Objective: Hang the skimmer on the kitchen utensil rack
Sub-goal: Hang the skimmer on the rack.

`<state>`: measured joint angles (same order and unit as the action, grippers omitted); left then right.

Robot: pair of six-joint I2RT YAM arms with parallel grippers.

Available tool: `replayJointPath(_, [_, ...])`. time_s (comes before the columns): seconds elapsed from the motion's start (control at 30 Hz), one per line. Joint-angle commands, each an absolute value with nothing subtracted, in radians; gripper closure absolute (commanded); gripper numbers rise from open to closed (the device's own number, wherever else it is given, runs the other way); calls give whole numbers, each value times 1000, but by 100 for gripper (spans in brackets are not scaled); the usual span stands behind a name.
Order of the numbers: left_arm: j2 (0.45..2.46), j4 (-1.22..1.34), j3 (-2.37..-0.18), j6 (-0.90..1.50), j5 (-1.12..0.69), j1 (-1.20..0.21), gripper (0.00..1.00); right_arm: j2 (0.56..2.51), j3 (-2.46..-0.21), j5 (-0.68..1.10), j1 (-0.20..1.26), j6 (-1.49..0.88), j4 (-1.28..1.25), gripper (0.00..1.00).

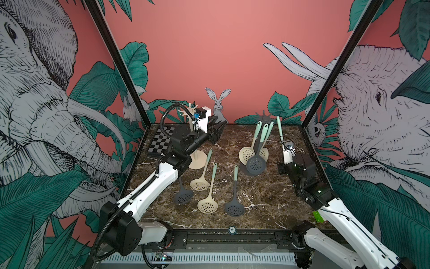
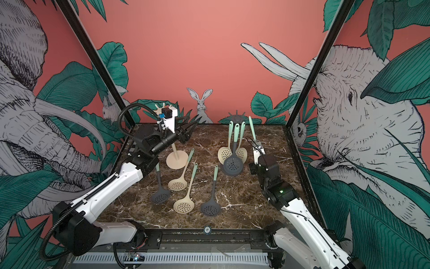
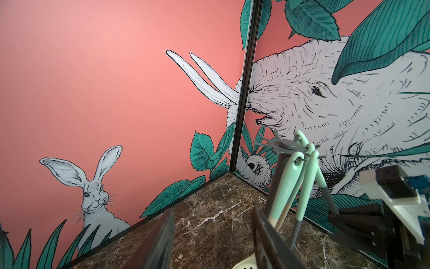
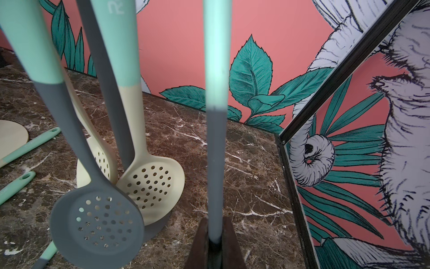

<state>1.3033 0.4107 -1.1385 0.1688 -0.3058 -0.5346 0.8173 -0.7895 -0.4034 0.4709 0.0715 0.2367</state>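
The right gripper [image 4: 215, 241] pinches the skimmer [image 1: 280, 129], which stands handle-up just right of the grey rack [image 1: 263, 117] near the table's [image 1: 267, 198] back right corner. The left gripper [image 1: 217, 131] has its jaws partly apart, holding nothing

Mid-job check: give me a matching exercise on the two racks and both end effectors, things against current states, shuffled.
1. grey rack
2. beige rack
3. right end effector
4. left end effector

A. open, holding nothing
B. shut on a skimmer
C. carries three hung skimmers
D. hooks bare

Pairs: 1-C, 2-D, 3-B, 4-A
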Motion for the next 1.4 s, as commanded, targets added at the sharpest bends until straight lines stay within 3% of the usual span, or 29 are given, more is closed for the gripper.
replayJointPath(0.0, [1308, 439, -1162, 182, -319, -529, 46, 802, -791, -426, 471, 89, 178, 100])
replayJointPath(1.37, [1384, 415, -1241, 183, -347, -527, 46, 849, -722, -433, 493, 184, 107, 100])
